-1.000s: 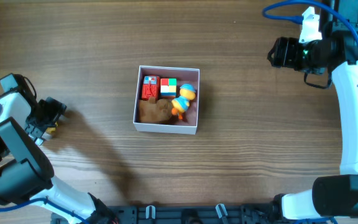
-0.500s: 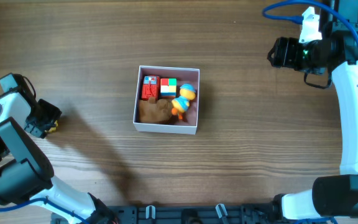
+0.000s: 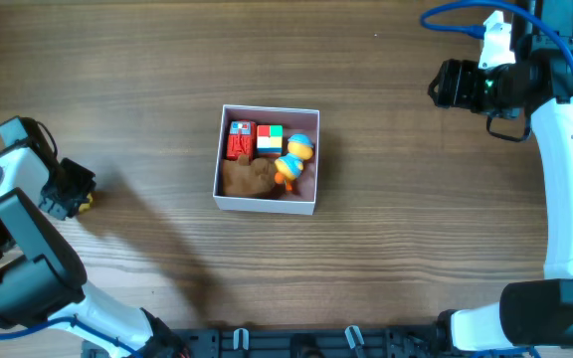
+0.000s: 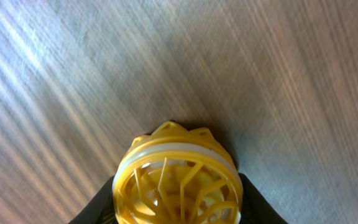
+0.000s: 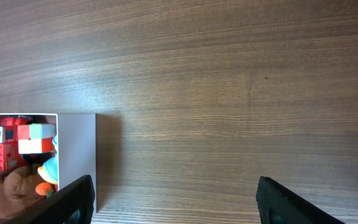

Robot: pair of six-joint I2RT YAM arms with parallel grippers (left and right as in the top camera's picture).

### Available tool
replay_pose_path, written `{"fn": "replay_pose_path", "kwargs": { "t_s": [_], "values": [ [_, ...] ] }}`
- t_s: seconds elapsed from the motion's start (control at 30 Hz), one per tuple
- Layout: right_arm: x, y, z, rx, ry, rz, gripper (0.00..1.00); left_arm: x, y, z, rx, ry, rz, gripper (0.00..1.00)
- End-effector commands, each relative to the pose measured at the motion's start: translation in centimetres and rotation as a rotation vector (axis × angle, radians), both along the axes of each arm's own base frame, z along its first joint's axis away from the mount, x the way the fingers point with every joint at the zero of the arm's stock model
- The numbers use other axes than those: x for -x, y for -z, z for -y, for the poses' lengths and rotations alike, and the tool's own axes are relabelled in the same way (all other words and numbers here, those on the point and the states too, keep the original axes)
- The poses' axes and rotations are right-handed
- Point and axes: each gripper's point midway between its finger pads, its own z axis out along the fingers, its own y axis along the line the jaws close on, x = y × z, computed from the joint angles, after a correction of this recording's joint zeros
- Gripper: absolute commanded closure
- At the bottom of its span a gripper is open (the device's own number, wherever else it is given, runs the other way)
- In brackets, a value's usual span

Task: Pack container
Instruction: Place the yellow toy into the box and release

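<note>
The container (image 3: 266,206), a white-walled square box, stands mid-table holding a red block (image 3: 239,140), a coloured cube (image 3: 270,138), a blue-and-orange duck (image 3: 292,159) and a brown plush (image 3: 249,177). At the far left my left gripper (image 3: 76,194) is low on the table. In the left wrist view its dark fingers (image 4: 101,208) press both sides of a yellow lattice ball (image 4: 178,177). My right gripper (image 3: 444,85) hangs open at the back right, apart from the box. The right wrist view shows the container (image 5: 76,149) at lower left, beyond the spread fingers (image 5: 73,199).
Bare wooden table (image 3: 396,249) surrounds the box on all sides. The left arm's base (image 3: 18,268) fills the front-left corner and the right arm's white link (image 3: 565,179) runs along the right edge.
The left gripper's jaws have closed in from wide open onto the yellow ball. The right arm and the box's contents have not moved.
</note>
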Motion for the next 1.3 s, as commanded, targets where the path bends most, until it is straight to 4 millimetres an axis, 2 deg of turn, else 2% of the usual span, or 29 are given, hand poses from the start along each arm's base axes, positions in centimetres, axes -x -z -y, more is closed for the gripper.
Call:
{"fn": "replay_pose_path", "kwargs": {
  "t_s": [0.0, 0.07, 0.13, 0.2, 0.27, 0.3, 0.33, 0.37, 0.43, 0.47, 0.5, 0.53, 0.6, 0.73, 0.77, 0.8, 0.83, 0.87, 0.9, 0.97, 1.0, 1.03, 1.13, 1.27],
  "values": [
    [0.0, 0.7, 0.3, 0.02, 0.001, -0.02, 0.19, -0.9, -5.0, 0.4, -0.036, 0.017, 0.105, 0.96],
    [0.0, 0.7, 0.3, 0.02, 0.001, -0.02, 0.19, -1.5, -9.2, 2.2, -0.057, 0.065, 0.207, 0.96],
    [0.0, 0.7, 0.3, 0.02, 0.001, -0.02, 0.19, -3.1, -14.3, 6.0, -0.08, 0.233, 0.361, 0.96],
    [0.0, 0.7, 0.3, 0.02, 0.001, -0.02, 0.19, -4.0, -18.8, 11.0, -0.144, 0.475, 0.484, 0.96],
    [0.0, 0.7, 0.3, 0.019, 0.002, -0.02, 0.19, -4.5, -22.3, 16.6, -0.205, 0.76, 0.6, 0.96],
    [0.0, 0.7, 0.3, 0.019, 0.002, -0.021, 0.19, -4.5, -24.1, 20.7, -0.243, 0.964, 0.672, 0.96],
    [0.0, 0.7, 0.3, 0.019, 0.002, -0.021, 0.19, -4.2, -25.2, 24.1, -0.271, 1.14, 0.72, 0.96],
    [0.0, 0.7, 0.3, 0.019, 0.001, -0.021, 0.19, -3.7, -25.7, 28.0, -0.299, 1.344, 0.761, 0.96],
    [0.0, 0.7, 0.3, 0.019, 0.001, -0.021, 0.19, -2.6, -25.0, 33.7, -0.308, 1.62, 0.781, 0.96],
    [0.0, 0.7, 0.3, 0.019, 0.002, -0.021, 0.19, -2.3, -24.0, 35.5, -0.303, 1.715, 0.763, 0.96],
    [0.0, 0.7, 0.3, 0.019, 0.001, -0.021, 0.19, -2.0, -21.9, 37.8, -0.274, 1.811, 0.717, 0.96],
    [0.0, 0.7, 0.3, 0.019, 0.002, -0.02, 0.19, -2.0, -20.5, 38.9, -0.249, 1.843, 0.683, 0.96],
    [0.0, 0.7, 0.3, 0.019, 0.001, -0.02, 0.19, -2.3, -15.9, 40.8, -0.188, 1.901, 0.567, 0.96],
    [0.0, 0.7, 0.3, 0.02, 0.001, -0.021, 0.19, -2.6, -8.2, 41.3, -0.102, 1.935, 0.351, 0.96],
    [0.0, 0.7, 0.3, 0.02, 0.001, -0.02, 0.19, -2.4, -6.7, 41.2, -0.083, 1.931, 0.306, 0.96],
    [0.0, 0.7, 0.3, 0.02, 0.001, -0.02, 0.19, -2.4, -6.0, 41.1, -0.076, 1.932, 0.287, 0.96],
    [0.0, 0.7, 0.3, 0.02, 0.001, -0.02, 0.19, -2.3, -5.3, 41.1, -0.068, 1.934, 0.266, 0.89],
    [0.0, 0.7, 0.3, 0.02, 0.001, -0.02, 0.19, -2.3, -4.9, 41.1, -0.063, 1.935, 0.254, 0.71],
    [0.0, 0.7, 0.3, 0.02, 0.001, -0.02, 0.19, -2.3, -4.8, 41.0, -0.062, 1.933, 0.252, 0.7],
    [0.0, 0.7, 0.3, 0.019, 0.001, -0.021, 0.19, -2.3, -4.8, 41.0, -0.063, 1.932, 0.254, 0.49],
    [0.0, 0.7, 0.3, 0.02, 0.001, -0.02, 0.19, -2.3, -4.8, 41.1, -0.063, 1.932, 0.254, 0.44],
    [0.0, 0.7, 0.3, 0.02, 0.001, -0.02, 0.19, -2.4, -4.9, 41.1, -0.066, 1.931, 0.258, 0.34],
    [0.0, 0.7, 0.3, 0.02, 0.001, -0.02, 0.19, -3.2, -6.6, 41.4, -0.1, 1.92, 0.306, 0.28],
    [0.0, 0.7, 0.3, 0.021, 0.001, -0.02, 0.19, -4.6, -11.7, 42.3, -0.156, 1.904, 0.455, 0.22]
  ]
}}
